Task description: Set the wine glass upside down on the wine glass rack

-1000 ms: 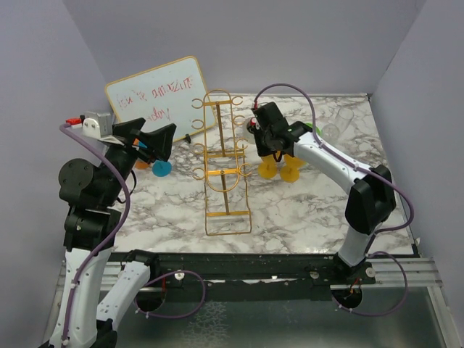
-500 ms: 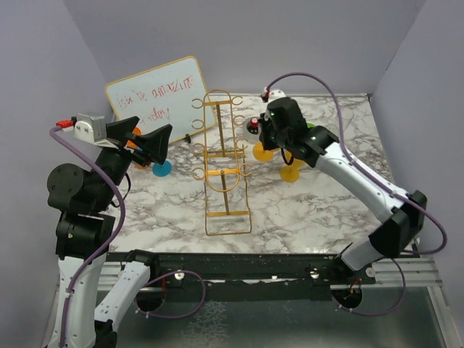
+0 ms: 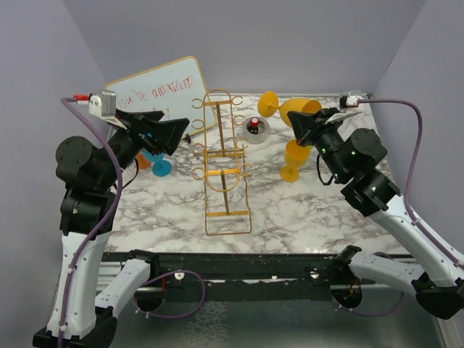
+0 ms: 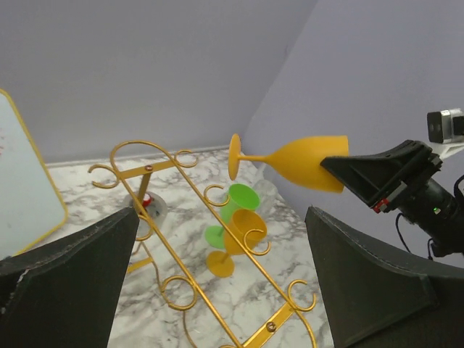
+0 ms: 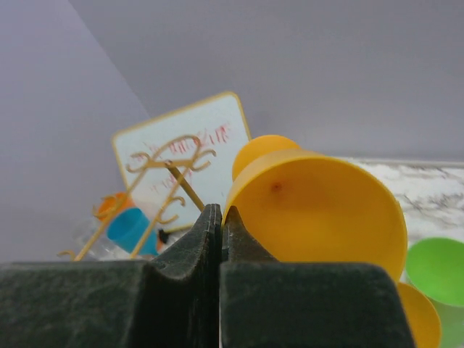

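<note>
The gold wire wine glass rack (image 3: 225, 168) stands upright mid-table; it also shows in the left wrist view (image 4: 190, 226). My right gripper (image 3: 304, 127) is shut on the rim of an orange wine glass (image 3: 292, 109), held in the air on its side, right of the rack's top, foot pointing left. In the right wrist view the fingertips (image 5: 212, 225) pinch the bowl's rim (image 5: 319, 210). The left wrist view shows the held glass (image 4: 296, 161) above the rack. My left gripper (image 3: 165, 135) is open and empty, raised left of the rack.
A second orange glass (image 3: 292, 161) stands right of the rack, with a green glass (image 4: 243, 197) behind it. A blue glass (image 3: 160, 167) stands at the left. A whiteboard (image 3: 156, 88) leans at the back left. A small dish with a red-topped item (image 3: 256, 127) sits right of the rack.
My right arm has lifted one orange glass off the table, swung up and to the right, and turned it on its side. My left gripper has shifted slightly higher.
</note>
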Controlling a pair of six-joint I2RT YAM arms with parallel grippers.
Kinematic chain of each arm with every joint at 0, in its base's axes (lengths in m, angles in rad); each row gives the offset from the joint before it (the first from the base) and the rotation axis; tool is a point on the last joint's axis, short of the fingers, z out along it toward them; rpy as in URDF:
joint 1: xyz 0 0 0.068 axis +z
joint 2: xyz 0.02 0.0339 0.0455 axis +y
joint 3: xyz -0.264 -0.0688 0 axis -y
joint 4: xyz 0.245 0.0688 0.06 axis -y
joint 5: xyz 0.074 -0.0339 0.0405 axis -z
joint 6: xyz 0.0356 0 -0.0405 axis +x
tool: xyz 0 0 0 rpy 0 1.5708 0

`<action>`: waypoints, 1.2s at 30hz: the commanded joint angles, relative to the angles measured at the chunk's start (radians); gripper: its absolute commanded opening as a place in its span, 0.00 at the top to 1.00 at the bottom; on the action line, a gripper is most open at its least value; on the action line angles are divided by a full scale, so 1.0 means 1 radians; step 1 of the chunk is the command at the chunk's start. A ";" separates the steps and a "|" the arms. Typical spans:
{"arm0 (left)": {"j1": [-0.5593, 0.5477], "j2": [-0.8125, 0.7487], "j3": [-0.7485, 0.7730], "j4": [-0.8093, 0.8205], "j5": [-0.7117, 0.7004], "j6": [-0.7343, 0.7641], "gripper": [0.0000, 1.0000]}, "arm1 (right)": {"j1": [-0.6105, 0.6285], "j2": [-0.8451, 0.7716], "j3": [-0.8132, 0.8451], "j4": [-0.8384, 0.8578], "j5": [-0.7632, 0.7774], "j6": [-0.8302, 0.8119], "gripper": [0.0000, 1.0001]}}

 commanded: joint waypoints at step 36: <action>-0.497 0.577 0.291 0.598 -0.304 -0.550 0.25 | 0.002 0.030 -0.234 1.086 -0.201 0.507 0.99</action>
